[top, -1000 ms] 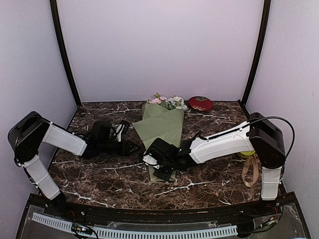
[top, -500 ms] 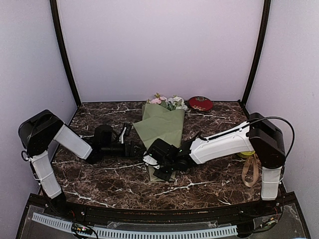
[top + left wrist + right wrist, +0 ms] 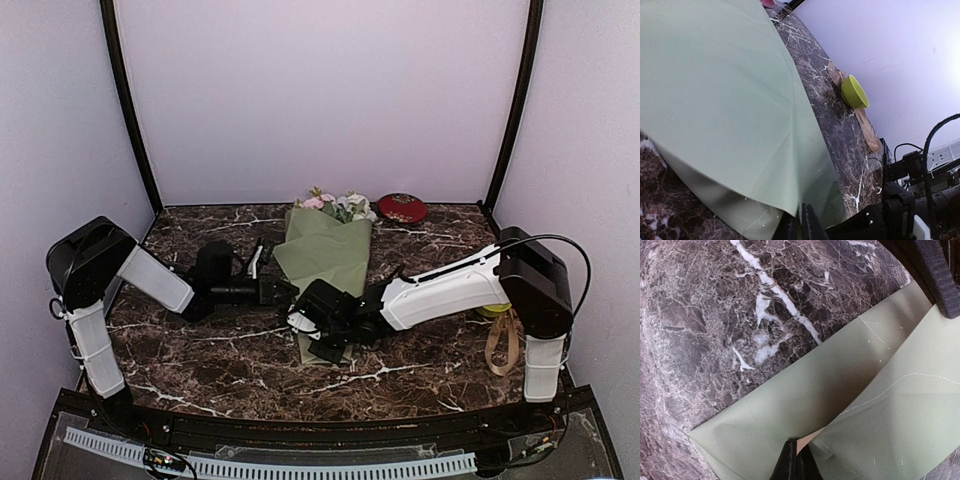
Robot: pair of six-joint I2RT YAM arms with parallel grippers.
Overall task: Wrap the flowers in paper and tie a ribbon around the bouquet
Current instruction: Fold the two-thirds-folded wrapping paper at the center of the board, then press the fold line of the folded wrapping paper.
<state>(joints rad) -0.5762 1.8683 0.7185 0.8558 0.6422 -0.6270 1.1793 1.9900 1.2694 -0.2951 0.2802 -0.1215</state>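
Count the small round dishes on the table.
2. A red dish at the back edge, right of the flowers; a green bowl at the right edge by the ribbon, mostly hidden behind the right arm from above.

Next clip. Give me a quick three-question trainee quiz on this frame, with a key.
1. True or false: the ribbon is tied around the bouquet.
2. What sits beside the flowers at the far edge? A) red tin B) scissors C) cup
3. Fill in: the left end effector and right end effector each pinch the ___.
Key: 1 false; 2 A; 3 paper.
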